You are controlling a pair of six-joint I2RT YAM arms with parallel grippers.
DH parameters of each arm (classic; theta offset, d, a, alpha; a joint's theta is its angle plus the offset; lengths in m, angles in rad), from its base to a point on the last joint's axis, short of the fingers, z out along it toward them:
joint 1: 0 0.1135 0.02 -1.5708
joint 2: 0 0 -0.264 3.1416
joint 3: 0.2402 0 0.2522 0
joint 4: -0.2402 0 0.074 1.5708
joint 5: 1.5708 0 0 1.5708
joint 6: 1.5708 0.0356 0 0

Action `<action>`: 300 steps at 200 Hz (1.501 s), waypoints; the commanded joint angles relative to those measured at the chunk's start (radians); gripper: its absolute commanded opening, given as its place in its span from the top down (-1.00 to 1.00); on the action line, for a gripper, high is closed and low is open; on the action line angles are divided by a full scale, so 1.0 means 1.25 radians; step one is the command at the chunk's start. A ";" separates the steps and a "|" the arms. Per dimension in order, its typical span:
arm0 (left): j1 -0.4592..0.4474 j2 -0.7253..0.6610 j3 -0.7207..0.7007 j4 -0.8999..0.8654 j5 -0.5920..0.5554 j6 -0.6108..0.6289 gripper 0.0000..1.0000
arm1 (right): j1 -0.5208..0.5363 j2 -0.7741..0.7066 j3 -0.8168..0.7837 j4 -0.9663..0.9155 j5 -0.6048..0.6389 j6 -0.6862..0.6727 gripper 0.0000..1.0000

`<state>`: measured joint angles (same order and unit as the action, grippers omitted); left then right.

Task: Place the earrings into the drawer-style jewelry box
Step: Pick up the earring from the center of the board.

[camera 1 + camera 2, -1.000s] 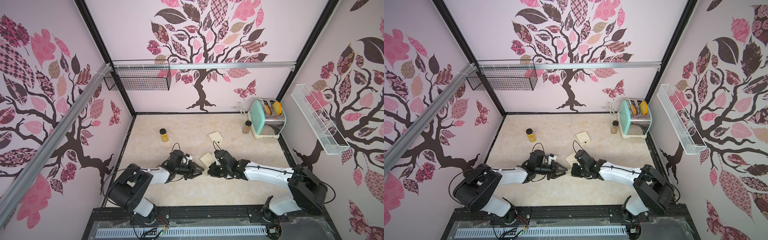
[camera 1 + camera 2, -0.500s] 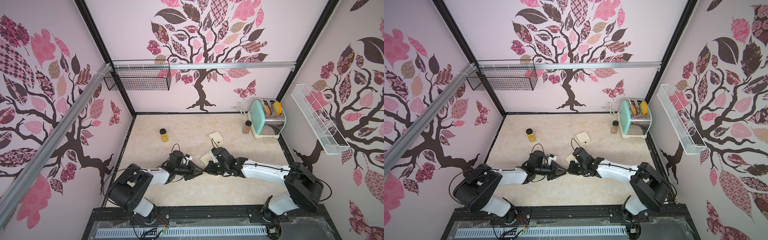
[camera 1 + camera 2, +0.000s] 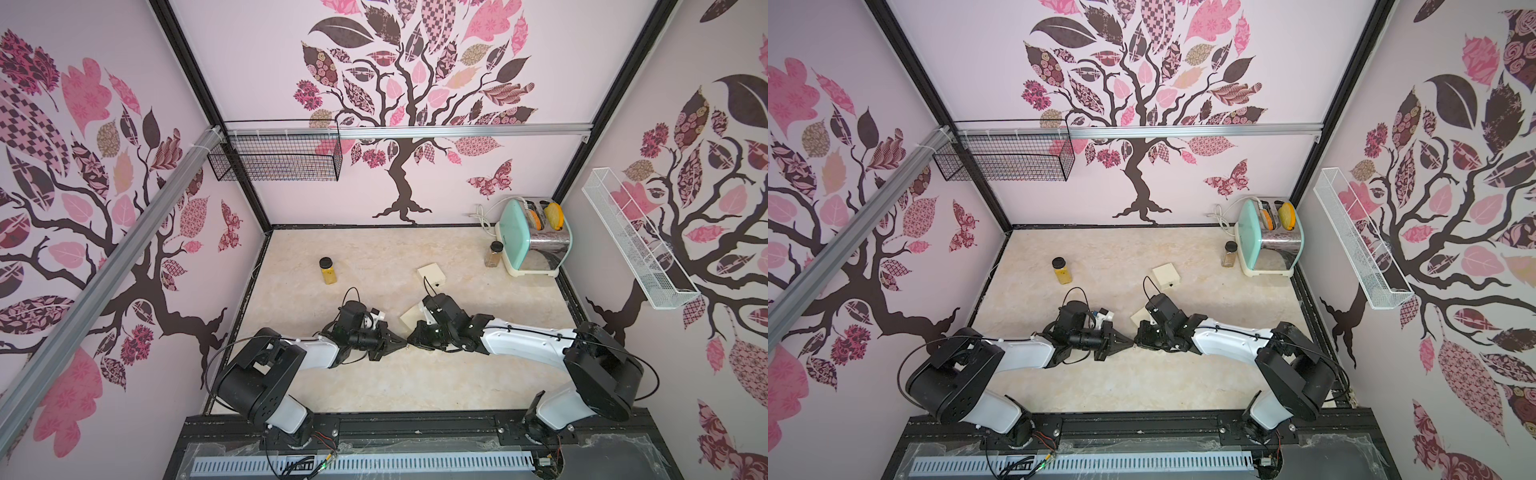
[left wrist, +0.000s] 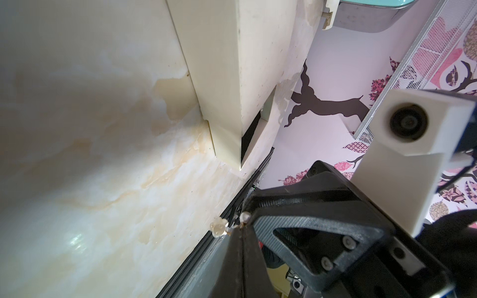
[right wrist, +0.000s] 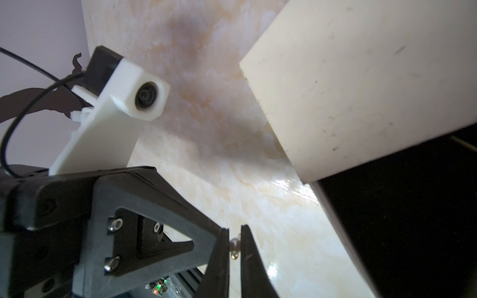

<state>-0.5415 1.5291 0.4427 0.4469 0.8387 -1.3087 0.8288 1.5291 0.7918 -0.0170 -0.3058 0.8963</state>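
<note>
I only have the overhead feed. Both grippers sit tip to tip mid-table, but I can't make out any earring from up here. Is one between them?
Observer: Yes. In the left wrist view an earring pokes out from the tips of the left gripper, which is shut on its wire.
Operator: Is the right one gripping it too?
Observer: It appears so. In the right wrist view the right gripper has its jaws nearly together with the earring between them.
Operator: Is the jewelry box open? It is half hidden from up here.
Observer: It looks open: in the right wrist view its drawer shows a black interior beside the cream top.
</note>
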 commanded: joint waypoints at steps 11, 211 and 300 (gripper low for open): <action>-0.001 -0.004 0.003 -0.010 0.006 0.020 1.00 | -0.001 0.003 0.004 0.044 -0.033 0.021 0.78; 0.025 0.029 0.019 0.426 0.127 -0.113 1.00 | -0.243 -0.157 -0.314 0.673 -0.493 0.116 0.17; 0.008 0.060 0.005 0.530 0.112 -0.164 1.00 | -0.244 -0.120 -0.302 0.712 -0.491 0.125 0.29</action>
<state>-0.5247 1.6009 0.4629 1.0584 0.9810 -1.4998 0.5285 1.3643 0.3973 0.8574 -0.9051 1.0695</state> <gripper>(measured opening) 0.040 0.368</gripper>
